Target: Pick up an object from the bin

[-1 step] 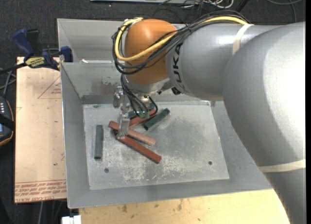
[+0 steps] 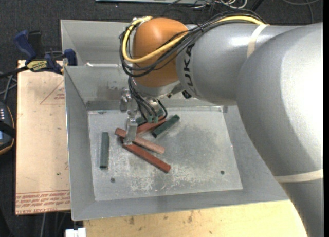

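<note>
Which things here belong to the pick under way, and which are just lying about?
In play:
- tool
- heap of reddish-brown sticks under it

Lying about:
- lone dark green stick, at left
- second green stick, at the heap's right edge

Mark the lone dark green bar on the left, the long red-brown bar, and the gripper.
dark green bar [image 2: 104,150]: camera view, middle of its length.
red-brown bar [image 2: 149,159]: camera view, middle of its length.
gripper [image 2: 130,135]: camera view, its lower end.
</note>
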Controlling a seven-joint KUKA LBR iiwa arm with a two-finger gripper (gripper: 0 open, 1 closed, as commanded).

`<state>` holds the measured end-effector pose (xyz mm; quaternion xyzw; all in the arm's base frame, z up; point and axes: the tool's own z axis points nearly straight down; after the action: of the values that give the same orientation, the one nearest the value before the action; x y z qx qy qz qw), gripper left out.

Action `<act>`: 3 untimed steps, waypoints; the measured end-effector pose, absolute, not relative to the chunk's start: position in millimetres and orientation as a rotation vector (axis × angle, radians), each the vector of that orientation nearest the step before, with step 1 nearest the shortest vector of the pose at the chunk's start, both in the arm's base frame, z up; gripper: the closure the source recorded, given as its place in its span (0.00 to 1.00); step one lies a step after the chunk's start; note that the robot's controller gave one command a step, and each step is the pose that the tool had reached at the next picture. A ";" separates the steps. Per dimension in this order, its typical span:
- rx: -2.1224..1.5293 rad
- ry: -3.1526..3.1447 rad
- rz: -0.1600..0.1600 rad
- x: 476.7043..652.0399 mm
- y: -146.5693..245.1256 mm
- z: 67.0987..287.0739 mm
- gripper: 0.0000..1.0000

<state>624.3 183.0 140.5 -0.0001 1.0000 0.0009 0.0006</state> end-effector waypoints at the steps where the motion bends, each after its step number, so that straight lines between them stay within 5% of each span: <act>1: 0.201 3.129 0.006 596.5 150.5 94.5 0.00; 2: 0.312 3.128 0.001 584.6 144.9 103.5 0.00; 3: 0.302 3.123 0.003 593.1 140.6 111.8 0.00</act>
<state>593.1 140.6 111.8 0.0963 0.9953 0.0011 0.0020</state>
